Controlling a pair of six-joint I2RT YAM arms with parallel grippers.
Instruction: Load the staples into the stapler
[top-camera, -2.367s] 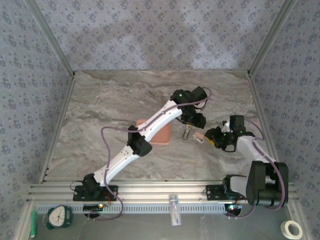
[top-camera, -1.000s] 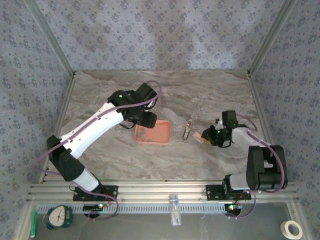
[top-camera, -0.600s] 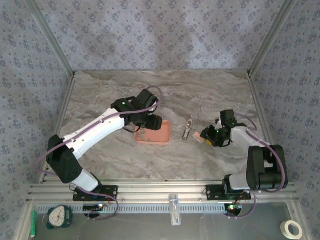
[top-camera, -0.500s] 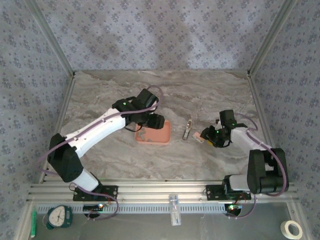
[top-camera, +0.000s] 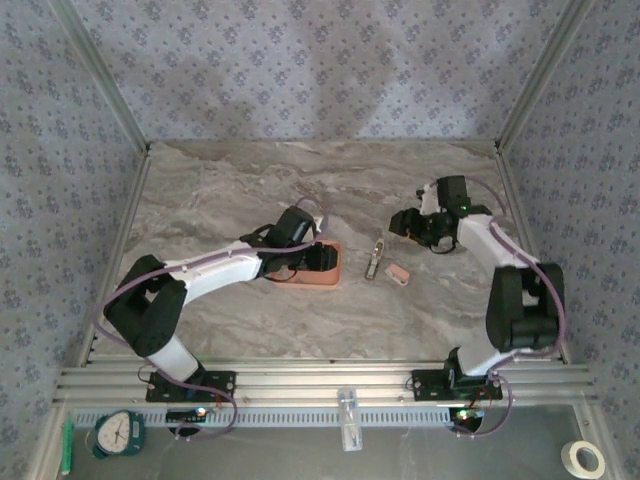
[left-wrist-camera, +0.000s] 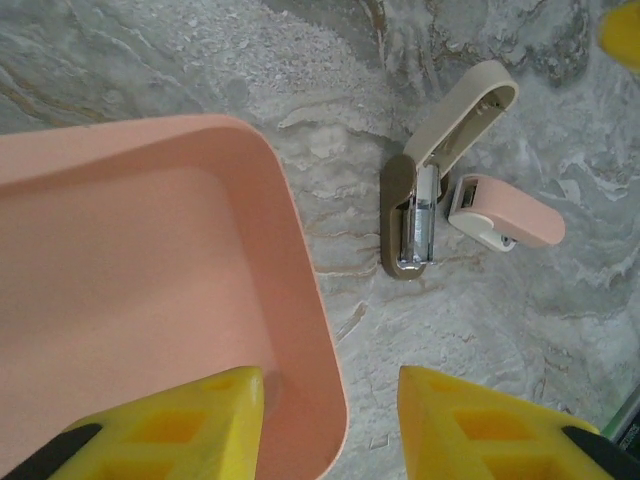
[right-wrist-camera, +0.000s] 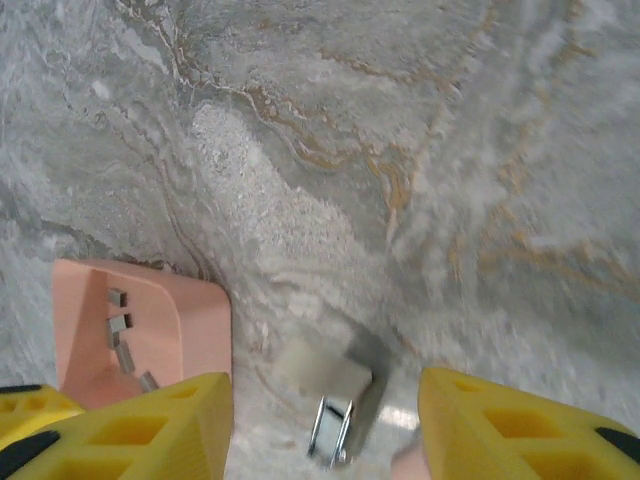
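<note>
With fetching a strip from the tray taken as the likely step in hand, steer the left gripper (left-wrist-camera: 328, 395), yellow fingers apart and clamped on nothing, off the right-hand wall of the salmon-pink rectangular plastic tray (left-wrist-camera: 305, 290), straddled at the bottom of the left wrist view with one finger inside and one outside. Bring both fingers inside, toward the staples (right-wrist-camera: 121, 323), a few short thin grey metal strips lying loose along the tray's left side at the lower left of the right wrist view. Come down square over one strip, pinch across its narrow width, and close gently to avoid flicking away so slight a piece. Then carry it to the mini stapler (left-wrist-camera: 420, 215), just right of the tray and right of centre in the left wrist view: pale beige lid swung up and back, brownish base flat on the grey marbled table (left-wrist-camera: 150, 60), bright grey metal channel bared to take a strip lengthwise. Mind the small pink-and-white block (left-wrist-camera: 505, 212) lying just beside the stapler's right flank; cannot tell its purpose. Note the right gripper (right-wrist-camera: 322, 385), fingers likewise apart and empty, poised near the stapler; use it, probably, to steady the base during loading.
</note>
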